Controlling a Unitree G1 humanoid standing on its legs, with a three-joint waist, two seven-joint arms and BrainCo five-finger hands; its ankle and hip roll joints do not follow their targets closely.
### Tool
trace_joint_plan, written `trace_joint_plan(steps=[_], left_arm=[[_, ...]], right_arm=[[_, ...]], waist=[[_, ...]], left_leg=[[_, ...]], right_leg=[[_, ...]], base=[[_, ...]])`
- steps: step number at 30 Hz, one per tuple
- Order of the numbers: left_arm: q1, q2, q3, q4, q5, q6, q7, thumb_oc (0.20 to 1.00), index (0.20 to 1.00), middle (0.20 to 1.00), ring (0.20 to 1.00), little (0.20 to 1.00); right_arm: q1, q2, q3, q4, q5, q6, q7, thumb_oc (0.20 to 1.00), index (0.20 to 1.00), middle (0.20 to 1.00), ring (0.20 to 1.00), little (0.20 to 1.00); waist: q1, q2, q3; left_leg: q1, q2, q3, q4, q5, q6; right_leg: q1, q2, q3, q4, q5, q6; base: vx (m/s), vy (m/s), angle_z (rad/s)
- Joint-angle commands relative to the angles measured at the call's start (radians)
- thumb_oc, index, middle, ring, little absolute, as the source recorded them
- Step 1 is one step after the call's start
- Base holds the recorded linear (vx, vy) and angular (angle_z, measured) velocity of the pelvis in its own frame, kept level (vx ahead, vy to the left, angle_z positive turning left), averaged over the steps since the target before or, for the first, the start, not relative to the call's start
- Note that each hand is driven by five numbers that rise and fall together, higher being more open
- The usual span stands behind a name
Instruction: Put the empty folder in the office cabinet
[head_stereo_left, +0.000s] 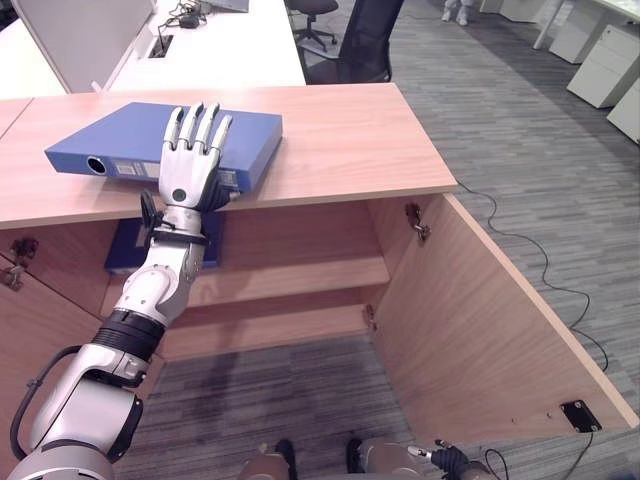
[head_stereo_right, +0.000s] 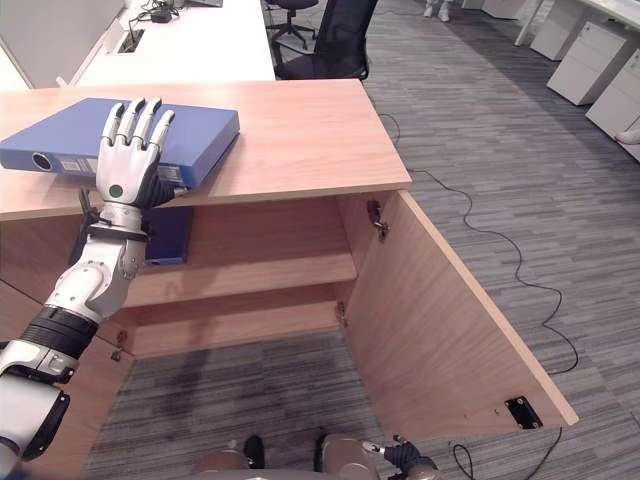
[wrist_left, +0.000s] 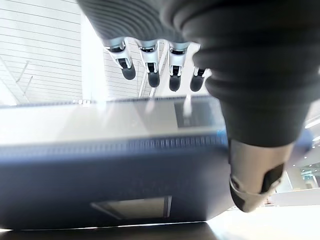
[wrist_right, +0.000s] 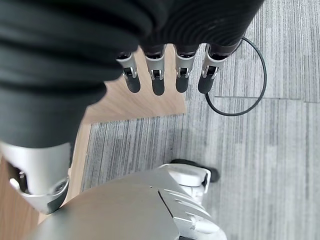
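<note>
A blue ring-binder folder (head_stereo_left: 120, 135) lies flat on the wooden cabinet top (head_stereo_left: 340, 140), at its left front edge. My left hand (head_stereo_left: 190, 165) hovers at the folder's near right part, fingers (wrist_left: 150, 75) straight above the cover and thumb (wrist_left: 255, 180) by its front side. Below, the office cabinet is open, with a shelf (head_stereo_left: 300, 275) inside. A second blue folder (head_stereo_left: 125, 245) lies at that shelf's left end. My right hand (wrist_right: 165, 75) hangs low by the floor, fingers straight and holding nothing.
The cabinet's right door (head_stereo_left: 480, 320) swings wide open over the grey carpet. The left door (head_stereo_left: 30, 300) is open too. White desks (head_stereo_left: 230, 45), a black office chair (head_stereo_left: 355, 45) and white drawer units (head_stereo_left: 605, 65) stand behind. A person's feet (head_stereo_left: 455, 12) show far back.
</note>
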Motion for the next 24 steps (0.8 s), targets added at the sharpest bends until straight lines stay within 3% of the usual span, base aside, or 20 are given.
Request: trace_joint_plan(steps=[1,14,21,22,24], left_arm=[[-0.040,-0.005,0.077,-0.049,-0.017,-0.001,0.048,0.200,0.200,0.200,0.200,0.200],[0.016,-0.019,0.092,-0.038,-0.063,-0.026,0.007,0.200,0.200,0.200,0.200,0.200],[0.163,-0.063,0.131,-0.216,-0.191,-0.138,-0.141,0.200,0.200,0.200,0.200,0.200],[0.238,-0.087,0.163,-0.301,-0.285,-0.194,-0.188,0.200,0.200,0.200,0.200,0.200],[0.319,-0.113,0.193,-0.389,-0.399,-0.247,-0.243,0.200,0.200,0.200,0.200,0.200]], right_arm=[[-0.001,0.015,0.037,0.041,-0.024,-0.005,-0.011,1.000,1.000,1.000,1.000,1.000],[0.009,0.011,0.023,0.040,-0.026,-0.002,-0.004,1.000,1.000,1.000,1.000,1.000],[0.003,0.028,0.032,0.026,-0.009,0.007,0.034,1.000,1.000,1.000,1.000,1.000],[-0.004,0.038,0.037,0.006,0.006,0.006,0.050,1.000,1.000,1.000,1.000,1.000],[-0.012,0.043,0.032,-0.036,0.045,-0.007,0.064,1.000,1.000,1.000,1.000,1.000]], waist=[[-0.015,0.002,-0.026],[-0.013,0.003,-0.019],[0.006,0.017,-0.027],[0.018,0.022,-0.038],[0.031,0.027,-0.049]], left_leg=[[-0.076,-0.013,-0.031,0.104,-0.108,0.071],[-0.068,-0.013,-0.030,0.092,-0.104,0.072],[-0.005,-0.020,-0.042,-0.061,-0.035,0.062],[0.012,-0.023,-0.042,-0.112,-0.008,0.055],[0.028,-0.026,-0.047,-0.164,0.018,0.048]], right_leg=[[0.066,-0.041,-0.028,-0.061,0.048,0.040],[0.072,-0.042,-0.029,-0.075,0.057,0.044],[0.118,-0.041,-0.046,-0.191,0.108,0.060],[0.135,-0.041,-0.058,-0.236,0.127,0.065],[0.147,-0.041,-0.072,-0.275,0.149,0.072]], base=[[0.00,0.000,0.00],[0.00,0.000,0.00],[0.04,0.021,0.00],[0.02,0.002,0.06],[0.03,0.013,0.06]])
